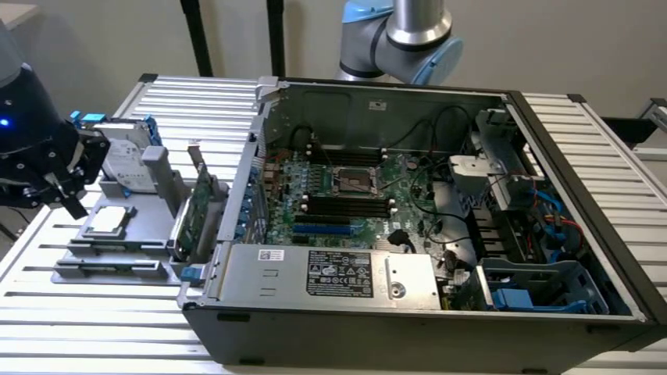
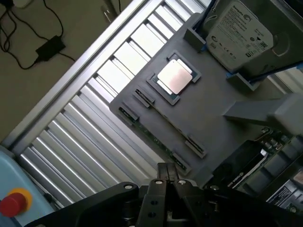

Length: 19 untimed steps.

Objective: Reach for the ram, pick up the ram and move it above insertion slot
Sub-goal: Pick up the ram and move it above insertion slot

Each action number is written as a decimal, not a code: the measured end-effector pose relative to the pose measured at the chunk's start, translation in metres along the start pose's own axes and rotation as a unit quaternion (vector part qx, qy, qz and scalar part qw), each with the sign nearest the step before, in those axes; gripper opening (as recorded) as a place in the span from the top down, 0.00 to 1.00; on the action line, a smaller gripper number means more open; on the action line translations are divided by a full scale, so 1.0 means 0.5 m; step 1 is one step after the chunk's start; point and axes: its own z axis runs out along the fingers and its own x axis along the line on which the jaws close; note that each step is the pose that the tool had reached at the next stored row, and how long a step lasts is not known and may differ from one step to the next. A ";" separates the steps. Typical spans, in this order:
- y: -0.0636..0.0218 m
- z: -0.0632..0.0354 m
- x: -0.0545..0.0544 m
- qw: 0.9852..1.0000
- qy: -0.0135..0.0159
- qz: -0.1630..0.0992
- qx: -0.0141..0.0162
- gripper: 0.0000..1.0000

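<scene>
Nearest in the exterior view, the open computer case [image 1: 417, 328] fills the centre and right, with its silver power supply [image 1: 344, 273] along the front edge. At the exterior view's lower left, a grey fixture tray [image 1: 146, 234] sits on the slatted table [image 1: 94, 328].

In the wrist view, the ram [image 2: 156, 138] stands on edge in clips along the tray's border, seated and untouched. 1 processor chip [image 2: 176, 77] lies flat just behind it.

The gripper [image 2: 166, 171] hangs over the tray close to 1 end of the ram. Its fingertips are drawn together with nothing between them. In the exterior view the gripper [image 1: 73, 205] sits at the middle of the exterior view's left, outside the case.

Further back on the tray are a hard drive [image 1: 125, 160] and an upright green expansion card [image 1: 198, 211]. Inside the case, the long black insertion slots [image 1: 342, 205] lie beside the processor socket [image 1: 351, 180], well apart from the ram. Farthest, at top centre, is the arm's blue-capped joint [image 1: 401, 35].
</scene>
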 end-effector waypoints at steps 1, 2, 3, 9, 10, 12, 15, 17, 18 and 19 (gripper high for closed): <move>0.000 0.001 0.000 1.000 0.000 -0.010 0.000 0.89; 0.000 0.002 0.000 1.000 0.001 -0.019 0.000 0.89; 0.000 0.003 0.000 1.000 0.001 -0.028 0.000 0.89; 0.000 0.010 0.000 0.997 0.003 -0.082 0.001 0.89; 0.000 0.011 0.000 0.996 0.004 -0.091 0.001 0.89; -0.001 0.013 0.000 0.994 0.004 -0.110 0.001 0.89; -0.001 0.017 0.000 0.991 0.005 -0.136 0.001 0.89; -0.001 0.019 0.000 0.988 0.006 -0.155 0.002 0.89; -0.001 0.021 0.000 0.986 0.006 -0.164 0.002 0.89; -0.001 0.022 0.000 0.985 0.007 -0.173 0.002 0.89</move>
